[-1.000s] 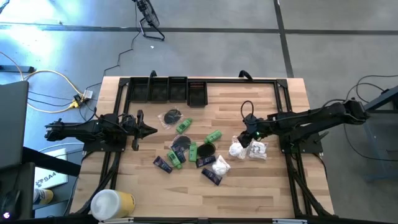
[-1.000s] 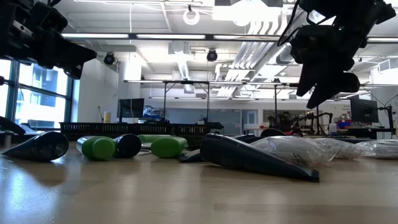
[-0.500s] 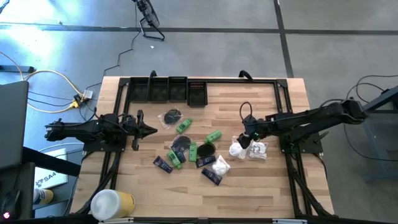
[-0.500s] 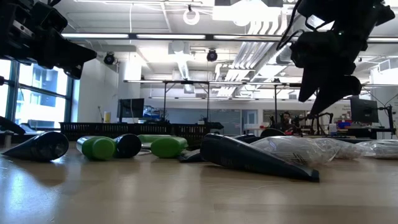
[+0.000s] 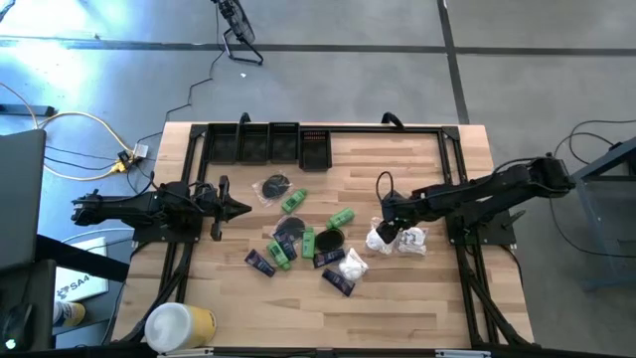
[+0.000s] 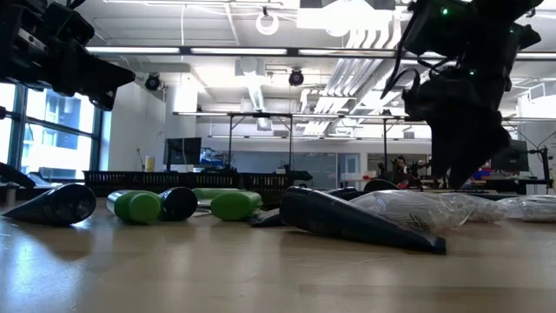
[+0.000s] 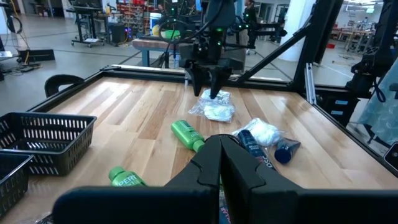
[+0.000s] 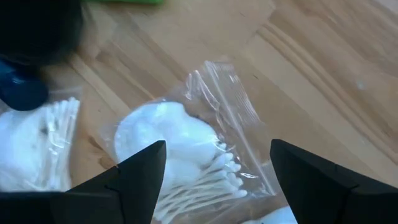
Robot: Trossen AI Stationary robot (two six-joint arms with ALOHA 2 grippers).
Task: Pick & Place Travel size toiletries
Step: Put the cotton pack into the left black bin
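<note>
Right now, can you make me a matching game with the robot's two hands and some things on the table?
Things:
1. left hand
2. right hand
3. cylinder
4. baskets

States or places:
A. open over a white packet
B. at the table's far edge
C. shut, away from the pile
D. lying at the near left corner

Pairs: 1-C, 2-A, 3-D, 4-B
</note>
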